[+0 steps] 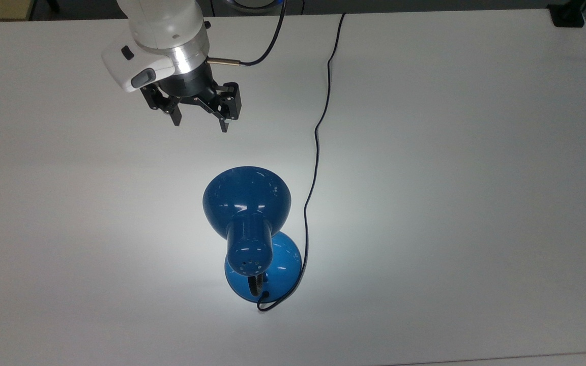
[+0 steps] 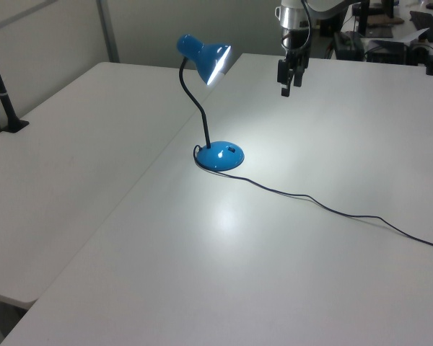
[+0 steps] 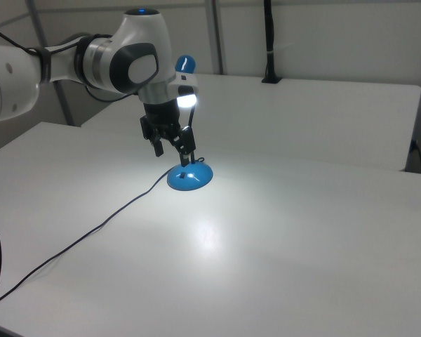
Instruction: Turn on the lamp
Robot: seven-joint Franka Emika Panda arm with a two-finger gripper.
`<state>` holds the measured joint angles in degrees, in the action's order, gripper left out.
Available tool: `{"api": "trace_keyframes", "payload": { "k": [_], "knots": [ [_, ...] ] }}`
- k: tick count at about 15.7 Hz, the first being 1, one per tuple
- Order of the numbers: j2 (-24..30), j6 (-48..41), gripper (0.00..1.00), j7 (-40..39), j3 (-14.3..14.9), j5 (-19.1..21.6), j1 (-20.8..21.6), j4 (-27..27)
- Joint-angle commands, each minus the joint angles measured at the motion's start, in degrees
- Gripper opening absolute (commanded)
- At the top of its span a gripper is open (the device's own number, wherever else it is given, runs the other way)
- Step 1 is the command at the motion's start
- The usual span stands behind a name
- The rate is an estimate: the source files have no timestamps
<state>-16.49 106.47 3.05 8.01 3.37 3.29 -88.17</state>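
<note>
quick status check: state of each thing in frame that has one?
lamp: on, upright, shade lit and casting a bright patch on the table.
end effector: open, empty, in the air clear of the lamp.
cord: slack, lying across the table from the lamp's base.
table: lit around the lamp.

White table (image 1: 476, 178): one blue lamp (image 1: 247, 203) standing on its round base near the top view's bottom edge, lit, a bright patch on the tabletop. Thin black cord (image 1: 316, 152) trails from the base across the surface to the far edge.
</note>
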Motion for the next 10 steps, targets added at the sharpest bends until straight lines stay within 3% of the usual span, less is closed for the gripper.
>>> {"api": "trace_keyframes", "payload": {
  "k": [1, 10],
  "knots": [
    [2.1, -1.6, 1.0, 2.7, 0.2, -3.1, 0.4, -2.4],
    [3.4, -2.1, 1.0, 2.8, 0.2, -3.0, -0.7, -2.3]
  ]
}}
